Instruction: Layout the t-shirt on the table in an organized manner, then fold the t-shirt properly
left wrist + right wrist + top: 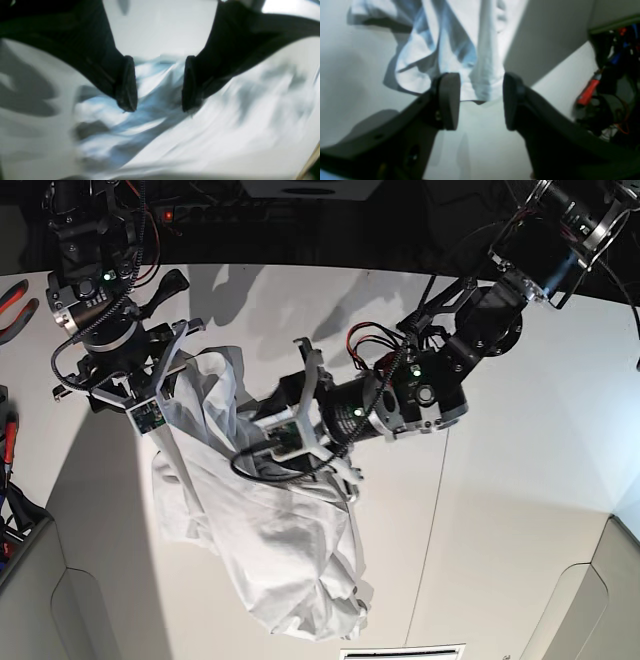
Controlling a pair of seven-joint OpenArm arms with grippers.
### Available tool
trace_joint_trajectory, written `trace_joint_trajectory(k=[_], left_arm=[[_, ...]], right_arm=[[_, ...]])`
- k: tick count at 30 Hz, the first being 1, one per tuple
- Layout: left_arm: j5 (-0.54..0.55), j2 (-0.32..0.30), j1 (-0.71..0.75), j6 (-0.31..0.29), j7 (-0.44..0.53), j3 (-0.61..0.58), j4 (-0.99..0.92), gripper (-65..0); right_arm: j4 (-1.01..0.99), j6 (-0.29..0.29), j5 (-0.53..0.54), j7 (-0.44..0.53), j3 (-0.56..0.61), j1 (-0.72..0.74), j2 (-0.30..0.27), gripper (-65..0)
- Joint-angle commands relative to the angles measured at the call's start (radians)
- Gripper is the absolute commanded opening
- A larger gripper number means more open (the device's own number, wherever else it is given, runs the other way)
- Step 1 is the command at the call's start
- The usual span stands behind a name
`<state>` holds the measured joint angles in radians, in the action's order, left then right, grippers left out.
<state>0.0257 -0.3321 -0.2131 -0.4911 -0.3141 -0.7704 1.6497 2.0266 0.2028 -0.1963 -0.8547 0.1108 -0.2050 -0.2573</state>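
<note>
Two claws work one crumpled white t-shirt (270,550), which lies bunched on the counter (520,520). At the base view's left, the right claw (480,102) hovers with jaws apart above one end of the shirt, apparently not gripping it. Further right, the left claw (160,85) hovers spread above the cloth, seemingly seeking a hold. No containers appear

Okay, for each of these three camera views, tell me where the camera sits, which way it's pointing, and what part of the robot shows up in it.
Left wrist: on the left arm, looking down past the open left gripper onto the blurred t-shirt.
Right wrist: on the right arm, looking past the open right gripper at the end of the shirt lying on the table.
Base: overhead, looking down on both arms, the crumpled shirt and the table.
Shared: all three show the white shirt.
</note>
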Motion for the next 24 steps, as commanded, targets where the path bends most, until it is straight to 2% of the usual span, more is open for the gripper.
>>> trace_joint_trajectory(k=[1, 4, 6, 7, 13, 18, 22, 24], left_arm=[[-0.021, 0.002, -0.046, 0.01, 0.021, -0.042, 0.015, -32.8], [-0.095, 0.006, -0.132, 0.062, 0.022, -0.182, -0.029, -32.8], [-0.126, 0.021, -0.188, 0.112, 0.023, -0.241, -0.093, -32.8], [-0.127, 0.032, -0.216, 0.117, 0.026, -0.259, -0.129, -32.8], [-0.115, 0.115, -0.323, 0.099, 0.079, -0.277, -0.298, -32.8], [-0.112, 0.196, -0.352, 0.026, 0.102, -0.278, -0.398, -32.8], [-0.126, 0.256, -0.372, 0.029, 0.139, -0.331, -0.534, -32.8], [-0.153, 0.283, -0.384, 0.09, 0.159, -0.378, -0.602, -32.8]], right_arm=[[0.023, -0.004, -0.003, 0.011, -0.005, 0.007, -0.006, -38.6], [0.043, -0.004, -0.002, 0.005, -0.005, -0.013, -0.006, -38.6], [0.078, -0.003, -0.004, 0.005, -0.005, -0.049, -0.006, -38.6], [0.101, 0.0, -0.01, 0.005, -0.005, -0.074, -0.006, -38.6], [0.164, 0.006, -0.064, -0.011, -0.006, -0.2, -0.006, -38.6], [0.159, 0.006, -0.077, -0.014, -0.009, -0.276, -0.006, -38.6], [0.159, 0.007, -0.077, -0.01, -0.009, -0.285, -0.006, -38.6], [0.159, 0.006, -0.077, -0.005, -0.009, -0.283, -0.006, -38.6]])
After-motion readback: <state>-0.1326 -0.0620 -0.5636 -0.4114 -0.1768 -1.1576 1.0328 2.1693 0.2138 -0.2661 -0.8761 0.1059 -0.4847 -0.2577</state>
